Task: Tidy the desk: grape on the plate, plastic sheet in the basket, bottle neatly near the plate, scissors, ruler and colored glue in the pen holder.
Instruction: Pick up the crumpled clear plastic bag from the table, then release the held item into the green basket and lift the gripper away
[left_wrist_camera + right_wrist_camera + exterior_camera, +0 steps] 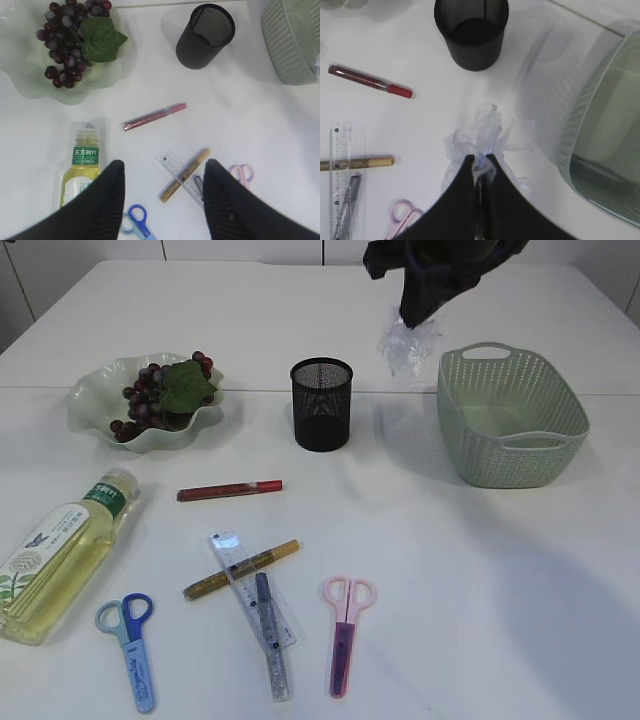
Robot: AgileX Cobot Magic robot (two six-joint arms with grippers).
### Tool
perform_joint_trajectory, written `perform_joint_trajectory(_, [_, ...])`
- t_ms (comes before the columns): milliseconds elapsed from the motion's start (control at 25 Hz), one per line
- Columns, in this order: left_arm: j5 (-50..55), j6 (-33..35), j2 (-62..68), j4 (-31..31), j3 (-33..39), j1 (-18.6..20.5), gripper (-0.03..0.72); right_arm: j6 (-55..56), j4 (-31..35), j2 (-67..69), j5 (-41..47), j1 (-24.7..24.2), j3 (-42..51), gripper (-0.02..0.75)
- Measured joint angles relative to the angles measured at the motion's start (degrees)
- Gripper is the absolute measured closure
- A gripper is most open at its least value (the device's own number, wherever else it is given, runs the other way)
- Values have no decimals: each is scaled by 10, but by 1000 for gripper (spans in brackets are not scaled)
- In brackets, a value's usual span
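My right gripper (480,157) is shut on the crumpled clear plastic sheet (485,130), which hangs in the air (408,342) between the black mesh pen holder (321,403) and the green basket (500,455), left of its rim. My left gripper (162,165) stands open and empty high above the desk. Below it lie the bottle (82,167), the clear ruler (175,167) crossed by a gold glue pen (187,172), and a red glue pen (154,116). Grapes (155,395) rest on the plate (85,405).
Blue scissors (130,635) and pink scissors (345,625) lie near the front edge. A grey glue pen (270,635) rests on the ruler's near end. The bottle lies on its side at the left, below the plate.
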Motion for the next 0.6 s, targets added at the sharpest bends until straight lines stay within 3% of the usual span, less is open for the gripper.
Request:
perform_joint_trajectory(240, [0, 0, 0, -14, 0, 0, 316, 3, 1, -14, 2, -45, -1, 722])
perform_joint_trajectory(600, [0, 0, 0, -18, 0, 0, 316, 27, -3, -14, 2, -184, -1, 722])
